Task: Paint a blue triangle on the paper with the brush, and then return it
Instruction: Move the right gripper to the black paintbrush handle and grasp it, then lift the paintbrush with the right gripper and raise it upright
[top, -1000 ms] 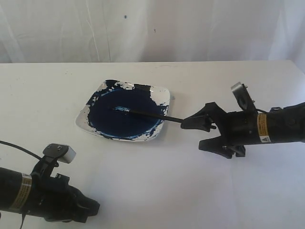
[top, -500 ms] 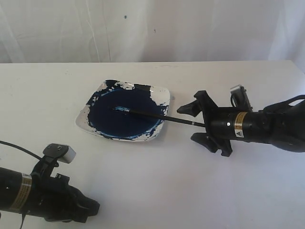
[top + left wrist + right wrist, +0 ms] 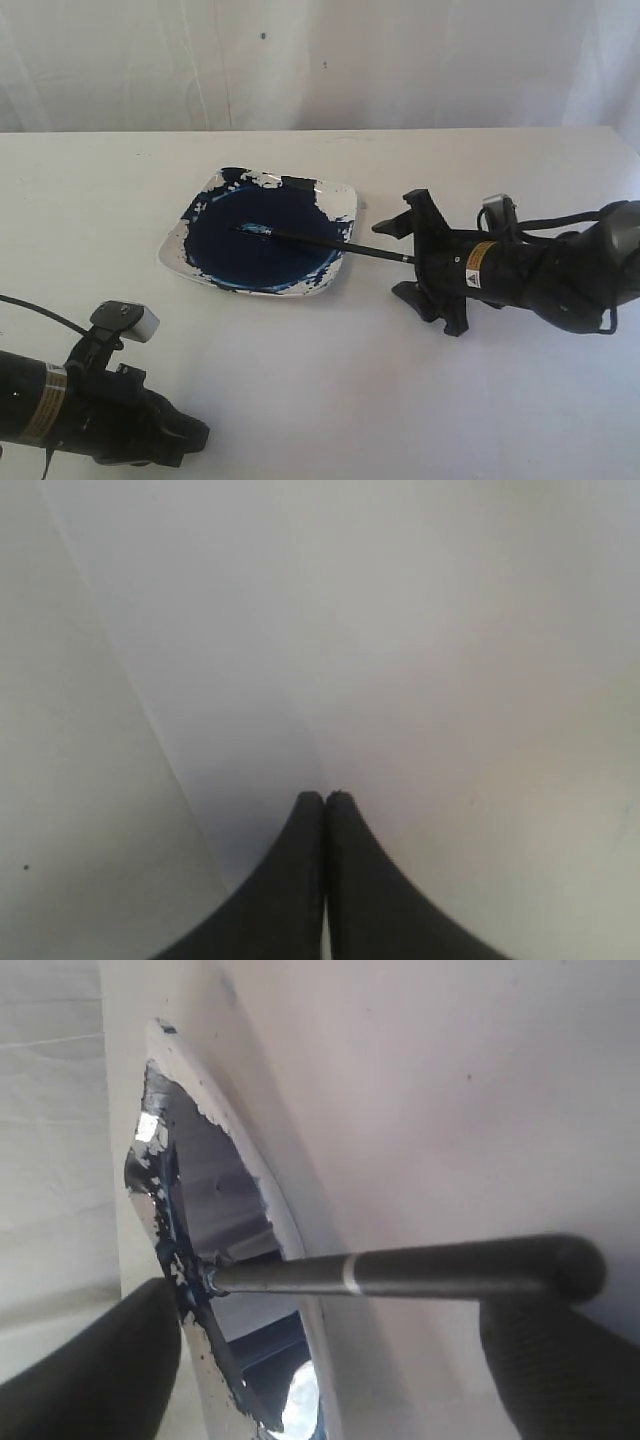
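The brush (image 3: 320, 243) lies with its tip in the blue paint of the white dish (image 3: 335, 195) and its black handle sticking out over the rim to the right. My right gripper (image 3: 402, 260) is open, one finger on each side of the handle's end without touching it. In the right wrist view the handle (image 3: 420, 1270) crosses between the dark fingers (image 3: 90, 1370). My left gripper (image 3: 190, 435) rests shut at the front left. In its wrist view its tips (image 3: 325, 800) sit over the white paper (image 3: 420, 630). The blue triangle is out of view.
A white curtain (image 3: 320, 60) hangs behind the table. The table's far edge (image 3: 450, 130) runs across the back. A black cable (image 3: 40, 310) trails from the left arm.
My right gripper has moved left towards the dish and turned, so its open jaws now straddle the end of the brush handle. The brush, the dish and the left arm have not moved.
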Controlling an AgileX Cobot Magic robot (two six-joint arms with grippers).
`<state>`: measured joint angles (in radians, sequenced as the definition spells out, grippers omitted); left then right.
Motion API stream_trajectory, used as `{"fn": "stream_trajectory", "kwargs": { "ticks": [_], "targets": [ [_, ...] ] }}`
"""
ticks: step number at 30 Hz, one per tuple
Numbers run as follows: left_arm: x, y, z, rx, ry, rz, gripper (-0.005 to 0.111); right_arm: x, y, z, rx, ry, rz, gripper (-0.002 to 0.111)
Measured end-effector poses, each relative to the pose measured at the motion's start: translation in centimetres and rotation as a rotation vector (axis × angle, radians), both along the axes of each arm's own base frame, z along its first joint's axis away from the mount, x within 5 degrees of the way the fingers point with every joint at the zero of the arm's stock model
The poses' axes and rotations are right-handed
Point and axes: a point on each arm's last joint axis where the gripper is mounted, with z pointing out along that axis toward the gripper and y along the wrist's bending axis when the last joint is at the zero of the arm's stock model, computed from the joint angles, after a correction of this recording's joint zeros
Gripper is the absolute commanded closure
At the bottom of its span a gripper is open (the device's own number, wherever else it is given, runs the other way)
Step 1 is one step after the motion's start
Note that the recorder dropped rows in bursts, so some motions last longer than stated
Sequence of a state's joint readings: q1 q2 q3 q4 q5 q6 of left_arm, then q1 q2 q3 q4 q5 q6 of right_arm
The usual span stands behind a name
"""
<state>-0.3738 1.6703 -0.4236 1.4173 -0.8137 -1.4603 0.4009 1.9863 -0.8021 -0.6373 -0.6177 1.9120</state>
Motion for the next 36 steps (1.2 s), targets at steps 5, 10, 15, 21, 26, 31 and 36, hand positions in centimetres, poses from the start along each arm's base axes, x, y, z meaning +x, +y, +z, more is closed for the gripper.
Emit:
{"fn": "stream_trajectory", "kwargs": {
  "ticks": [5, 10, 15, 21, 26, 31, 36],
  "targets": [
    [0.0, 0.0, 0.0, 0.000, 0.000, 0.000, 0.107, 0.2, 0.4, -0.3, 0.027, -0.009, -0.034, 0.038],
    [0.0, 0.0, 0.0, 0.001, -0.004, -0.004, 0.107, 0.5, 0.2, -0.6, 0.009, -0.027, -0.069, 0.042],
    [0.0, 0.0, 0.0, 0.006, -0.022, -0.022, 0.107, 0.7, 0.0, -0.5, 0.004, -0.035, -0.102, 0.042],
    [0.0, 0.0, 0.0, 0.008, -0.029, -0.030, 0.107, 1.3, 0.1, -0.6, -0.001, -0.044, -0.121, 0.044],
    [0.0, 0.0, 0.0, 0.008, -0.029, -0.030, 0.107, 2.3, 0.6, -0.6, 0.005, -0.064, -0.115, 0.053],
    [0.0, 0.0, 0.0, 0.008, -0.029, -0.030, 0.107, 2.4, 1.4, -0.8, 0.008, -0.070, -0.098, 0.060],
    [0.0, 0.0, 0.0, 0.008, -0.029, -0.030, 0.107, 2.5, 1.6, -0.8, 0.011, -0.073, -0.097, 0.069]
  ]
}}
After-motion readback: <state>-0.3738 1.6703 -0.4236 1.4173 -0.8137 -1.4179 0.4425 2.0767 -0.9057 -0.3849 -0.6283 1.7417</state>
